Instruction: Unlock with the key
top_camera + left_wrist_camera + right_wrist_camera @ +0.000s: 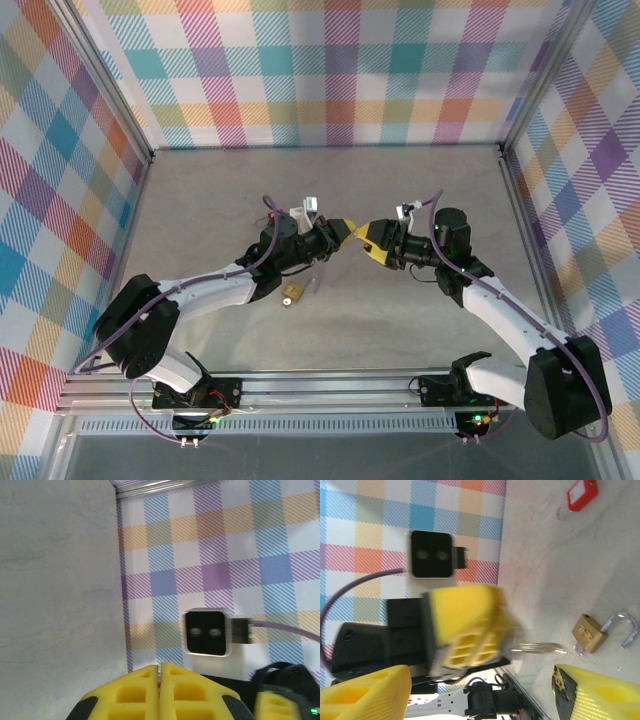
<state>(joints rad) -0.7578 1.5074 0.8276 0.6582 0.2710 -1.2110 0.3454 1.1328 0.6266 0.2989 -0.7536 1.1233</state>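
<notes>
Tabletop point(545, 555) padlock point(589, 632) and key point(542, 649), right-wrist view

Pale grey, faintly marbled table point(330, 185), pastel plaid-patterned walls point(330, 70) enclosing it on three sides, silver aluminium frame rail point(330, 383) along the near edge, small red rectangular plastic object point(582, 493) with a pale loop, lying on the table.

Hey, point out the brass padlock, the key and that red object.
brass padlock point(589, 633), right wrist view, on its body.
key point(542, 648), right wrist view, on its silver blade.
red object point(582, 492), right wrist view, on its red casing.
</notes>
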